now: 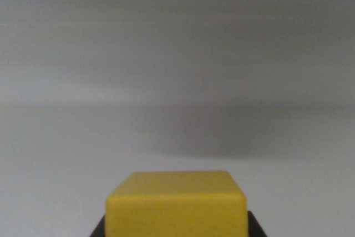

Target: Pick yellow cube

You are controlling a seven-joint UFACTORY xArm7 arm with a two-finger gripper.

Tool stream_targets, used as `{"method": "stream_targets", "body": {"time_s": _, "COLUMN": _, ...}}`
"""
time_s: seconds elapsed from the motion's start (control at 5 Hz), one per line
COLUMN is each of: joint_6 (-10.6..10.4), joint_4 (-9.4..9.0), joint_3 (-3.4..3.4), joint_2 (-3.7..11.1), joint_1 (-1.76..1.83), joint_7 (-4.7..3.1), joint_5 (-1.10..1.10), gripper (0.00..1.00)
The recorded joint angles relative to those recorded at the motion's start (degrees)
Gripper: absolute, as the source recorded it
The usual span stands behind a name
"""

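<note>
The yellow cube point(176, 203) fills the bottom centre of the wrist view, with its top face and near face showing. Dark fingertips point(99, 229) of my gripper point(176, 229) press against its left and right sides at the lower edge of the picture, so the gripper is shut on the cube. A soft dark shadow point(211, 131) lies on the grey surface beyond the cube and apart from it, so the cube seems to hang above the surface. The rest of the gripper is out of frame.
A plain grey surface point(66, 154) stretches across the whole view, blurred toward the top. No other objects or edges show.
</note>
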Motion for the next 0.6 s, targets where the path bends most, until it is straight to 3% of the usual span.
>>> {"method": "stream_targets", "body": {"time_s": 0.2, "joint_6": 2.49, "joint_4": 1.57, "joint_3": 0.0, "joint_2": -0.92, "joint_1": -0.01, "joint_7": 0.08, "joint_5": -0.03, "gripper": 1.0}}
{"method": "stream_targets", "body": {"time_s": 0.4, "joint_6": 2.49, "joint_4": 1.57, "joint_3": 0.0, "joint_2": -0.92, "joint_1": -0.01, "joint_7": 0.08, "joint_5": -0.03, "gripper": 1.0}}
{"method": "stream_targets", "body": {"time_s": 0.6, "joint_6": 5.11, "joint_4": 3.22, "joint_3": -0.01, "joint_2": -1.89, "joint_1": -0.01, "joint_7": 0.17, "joint_5": -0.05, "gripper": 1.0}}
